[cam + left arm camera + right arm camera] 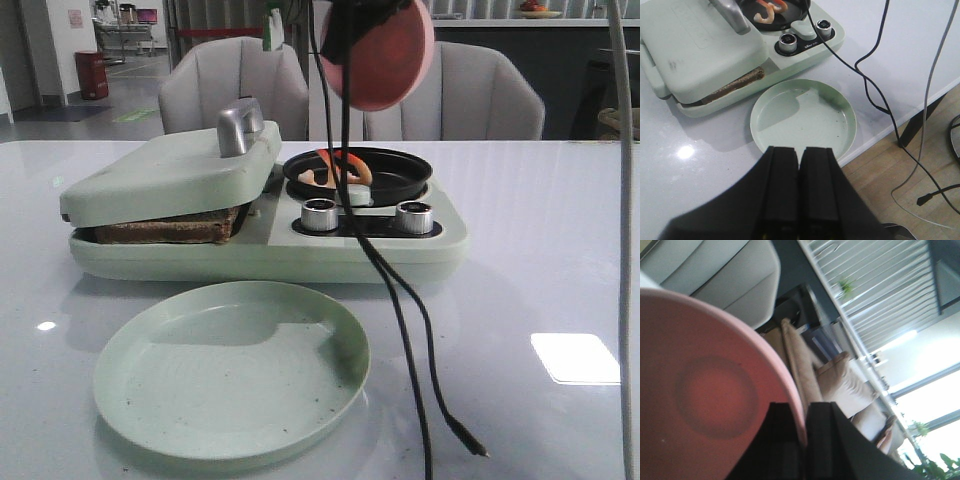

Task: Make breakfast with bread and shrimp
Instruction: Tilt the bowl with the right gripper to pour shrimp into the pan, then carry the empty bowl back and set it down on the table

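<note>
The white counter [560, 250] carries a pale green breakfast maker [380, 250] set well back from the near edge. Its hinged lid [170, 175], with a silver handle [238, 128] on top, rests tilted on the bread [170, 228], whose browned edge shows in the gap between lid and base on the robot's left half of the appliance. Beside the lid, on the right half, sits a round black pan [400, 172], and the shrimp [345, 165], orange-pink curved pieces, lie inside it. Two silver knobs [320, 214] stand side by side just in front of the pan.

A round pale green plate [230, 370] lies on the counter just in front of the appliance, near the front edge, with a few dark specks on it.

A pink bowl [385, 50] hangs tipped on its side in the air above and behind the pan; the right end effector [802, 440] grips its rim, one finger on each side of the wall.

The left end effector [799, 200] hovers above the near side of the plate, its black fingers [782, 190] nearly closed.

Black cables [400, 320] dangle in front of the appliance, one plug end resting on the counter
</note>
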`<act>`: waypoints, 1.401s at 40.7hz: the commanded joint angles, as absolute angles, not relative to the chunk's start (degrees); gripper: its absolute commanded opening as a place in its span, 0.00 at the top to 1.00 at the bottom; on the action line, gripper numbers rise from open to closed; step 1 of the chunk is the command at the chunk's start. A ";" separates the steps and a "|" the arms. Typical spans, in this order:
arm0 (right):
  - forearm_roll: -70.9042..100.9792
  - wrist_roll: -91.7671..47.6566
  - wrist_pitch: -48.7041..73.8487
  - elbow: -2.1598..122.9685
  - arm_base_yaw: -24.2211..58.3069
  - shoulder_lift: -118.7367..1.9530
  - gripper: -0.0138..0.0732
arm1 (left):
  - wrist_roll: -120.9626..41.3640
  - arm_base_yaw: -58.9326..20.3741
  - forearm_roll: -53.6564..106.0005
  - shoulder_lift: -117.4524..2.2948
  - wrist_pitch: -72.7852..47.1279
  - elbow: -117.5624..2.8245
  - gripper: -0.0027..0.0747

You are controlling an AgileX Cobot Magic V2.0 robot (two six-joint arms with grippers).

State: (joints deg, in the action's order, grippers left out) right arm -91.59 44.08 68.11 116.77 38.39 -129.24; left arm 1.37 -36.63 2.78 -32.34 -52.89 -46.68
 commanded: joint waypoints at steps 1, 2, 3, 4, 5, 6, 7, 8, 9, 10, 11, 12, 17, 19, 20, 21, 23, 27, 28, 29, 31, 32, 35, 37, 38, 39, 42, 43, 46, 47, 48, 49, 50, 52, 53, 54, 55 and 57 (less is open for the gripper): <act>-99.25 44.47 76.45 118.60 38.27 -123.88 0.79 | 1.65 -37.10 3.06 -32.63 -48.84 -48.29 0.84; -98.64 44.47 76.45 118.60 38.27 -123.88 0.79 | 1.65 -37.10 3.06 -32.63 -48.84 -48.29 0.84; -97.24 44.47 76.45 118.60 38.27 -123.88 0.79 | 1.65 -37.10 3.06 -32.63 -48.84 -48.29 0.84; -95.41 44.47 76.45 118.60 38.27 -123.83 0.79 | 1.65 -37.10 3.06 -32.63 -48.84 -48.29 0.84; -94.39 44.47 76.45 118.60 38.27 -123.80 0.79 | 1.65 -37.10 3.06 -32.63 -48.84 -48.29 0.84; -92.28 44.40 76.45 118.60 38.27 -123.69 0.79 | 1.65 -37.10 3.06 -32.63 -48.84 -48.29 0.84; -89.99 44.17 76.45 118.60 38.22 -123.63 0.79 | 1.65 -37.10 3.06 -32.63 -48.84 -48.29 0.84; -88.15 43.70 76.45 118.60 38.22 -123.42 0.79 | 1.65 -37.10 3.06 -32.63 -48.84 -48.29 0.84; -84.85 41.88 76.45 118.60 38.22 -123.20 0.79 | 1.65 -37.10 3.06 -32.63 -48.84 -48.29 0.84; -83.63 40.87 76.45 118.60 38.22 -123.00 0.79 | 1.65 -37.10 3.06 -32.63 -48.84 -48.29 0.84; -81.62 38.73 76.45 118.60 38.22 -122.75 0.79 | 1.65 -37.10 3.06 -32.63 -48.84 -48.29 0.84; -79.93 36.63 76.45 118.60 38.22 -122.42 0.79 | 1.65 -37.10 3.06 -32.63 -48.84 -48.29 0.84; -73.29 31.85 76.49 118.60 38.22 -119.33 0.79 | 1.65 -37.10 3.06 -32.63 -48.84 -48.29 0.84; -69.38 30.73 76.51 118.60 38.22 -117.29 0.79 | 1.65 -37.10 3.06 -32.63 -48.84 -48.29 0.84; -67.50 30.38 76.51 118.60 38.22 -115.99 0.79 | 1.65 -37.10 3.06 -32.63 -48.84 -48.29 0.84; -65.60 30.14 76.51 118.60 38.22 -114.94 0.79 | 1.65 -37.10 3.06 -32.63 -48.84 -48.29 0.84; -61.26 29.51 76.51 118.60 37.87 -112.49 0.79 | 1.65 -37.10 3.06 -32.63 -48.84 -48.29 0.84; -55.05 28.67 76.46 117.57 36.11 -108.12 0.79 | 1.65 -37.10 3.06 -32.63 -48.84 -48.29 0.84; -53.46 28.61 76.46 116.82 35.54 -106.76 0.79 | 1.65 -37.10 3.06 -32.63 -48.84 -48.29 0.84; -52.14 28.56 76.46 116.13 34.64 -105.68 0.79 | 1.65 -37.10 3.06 -32.63 -48.84 -48.29 0.84; -49.50 28.17 76.46 114.10 32.88 -102.89 0.79 | 1.65 -37.10 3.06 -32.63 -48.84 -48.29 0.84; -47.94 27.91 76.39 112.67 32.00 -101.82 0.79 | 1.65 -37.10 3.06 -32.63 -48.84 -48.29 0.84; -43.98 26.69 76.22 108.28 28.79 -98.28 0.79 | 1.65 -37.10 3.06 -32.63 -48.84 -48.29 0.84; -40.92 25.35 75.95 105.29 26.10 -95.90 0.79 | 1.65 -37.10 3.06 -32.63 -48.84 -48.29 0.84; -38.85 24.36 75.63 103.15 24.90 -94.91 0.79 | 1.65 -37.10 3.06 -32.63 -48.84 -48.29 0.84; -37.20 23.55 75.29 100.97 23.19 -93.60 0.79 | 1.65 -37.10 3.06 -32.63 -48.84 -48.29 0.84; -30.93 20.70 73.62 95.32 18.55 -90.56 0.79 | 1.65 -37.10 3.06 -32.63 -48.84 -48.29 0.84; -28.17 19.58 72.70 93.58 16.60 -89.72 0.79 | 1.65 -37.10 3.06 -32.63 -48.84 -48.29 0.84; -21.11 16.69 69.99 87.78 11.48 -87.20 0.79 | 1.65 -37.10 3.06 -32.63 -48.84 -48.29 0.84; -18.12 15.62 68.69 85.48 9.97 -86.39 0.79 | 1.65 -37.10 3.06 -32.63 -48.84 -48.29 0.84; -15.90 14.16 67.70 83.72 7.98 -85.87 0.79 | 1.65 -37.10 3.06 -32.63 -48.84 -48.29 0.84; -12.95 12.56 66.34 81.47 6.57 -85.23 0.79 | 1.65 -37.10 3.06 -32.63 -48.84 -48.29 0.84; -10.72 11.79 65.22 79.79 5.27 -84.92 0.79 | 1.65 -37.10 3.06 -32.63 -48.84 -48.29 0.84; -5.82 9.61 62.78 76.14 2.42 -84.37 0.79 | 1.65 -37.10 3.06 -32.63 -48.84 -48.29 0.84; -3.71 8.66 61.78 74.59 0.98 -84.31 0.79 | 1.65 -37.10 3.06 -32.63 -48.84 -48.29 0.84; -1.24 7.25 60.47 72.64 0.07 -84.31 0.79 | 1.65 -37.10 3.06 -32.63 -48.84 -48.29 0.84; 0.33 6.21 59.55 71.25 -0.73 -84.31 0.79 | 1.65 -37.10 3.06 -32.63 -48.84 -48.29 0.84; 3.44 3.70 57.17 68.10 -2.22 -84.31 0.79 | 1.65 -37.10 3.06 -32.63 -48.84 -48.29 0.84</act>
State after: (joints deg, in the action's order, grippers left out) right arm -3.47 8.67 63.42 71.66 0.38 -86.91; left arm 1.37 -36.63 2.78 -32.34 -52.89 -46.68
